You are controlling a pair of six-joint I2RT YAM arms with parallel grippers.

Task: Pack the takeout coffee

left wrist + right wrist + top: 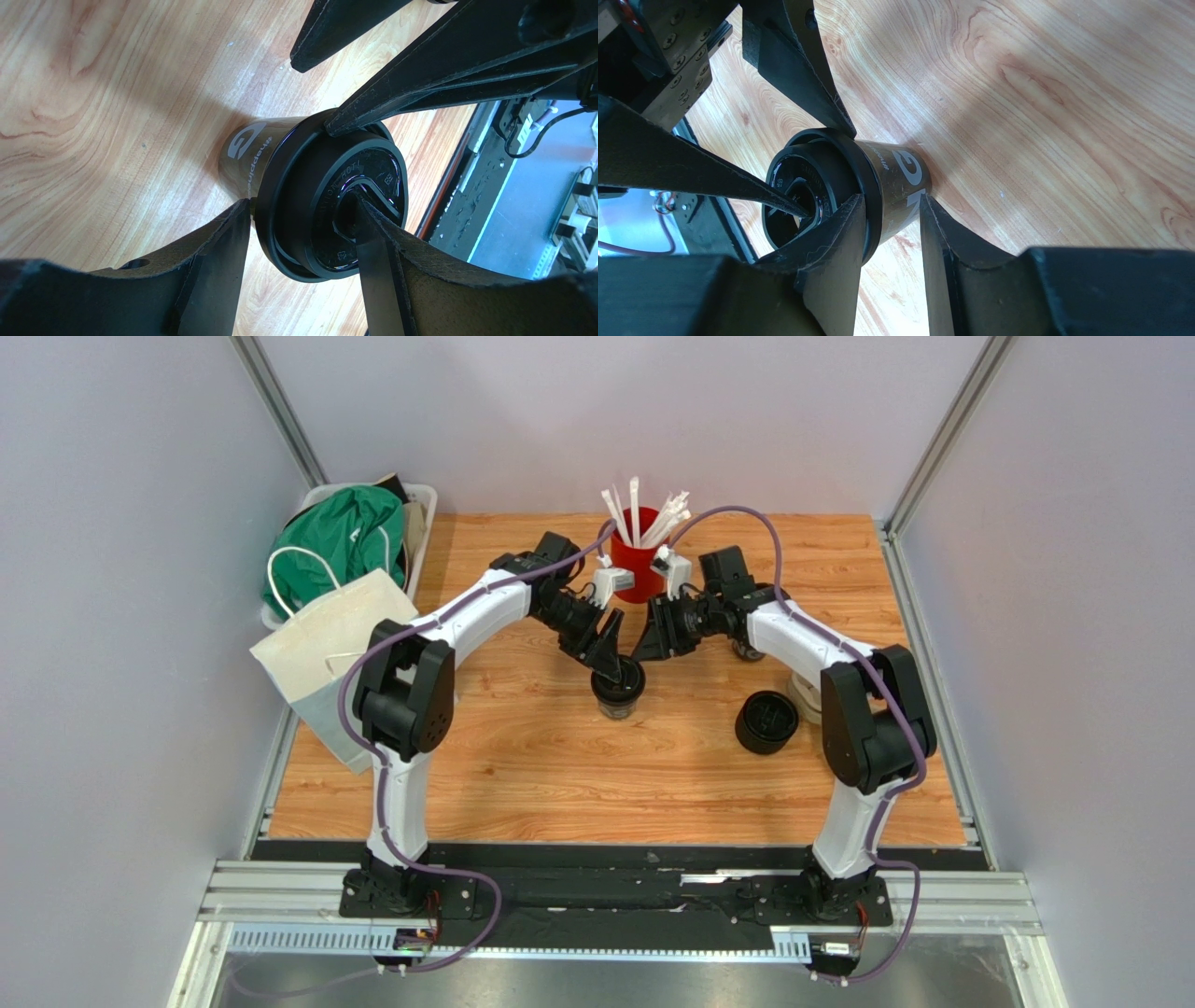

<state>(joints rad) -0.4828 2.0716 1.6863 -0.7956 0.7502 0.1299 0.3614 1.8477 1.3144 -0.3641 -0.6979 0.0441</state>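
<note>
Just in front of the red cup (638,574), both claws meet at one black lidded cup (617,683): left claw (613,655) spread over its lid, right claw (648,647) part open at its rim.

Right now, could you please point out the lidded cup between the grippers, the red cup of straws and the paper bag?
lidded cup (337,203), left wrist view, on its lid.
red cup (640,574), top view, on its side wall.
paper bag (323,651), top view, on its white side.

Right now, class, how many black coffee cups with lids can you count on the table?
2. One cup stands mid-table between both grippers; another cup stands to its right, near the right arm. More may be hidden behind the arms.
</note>
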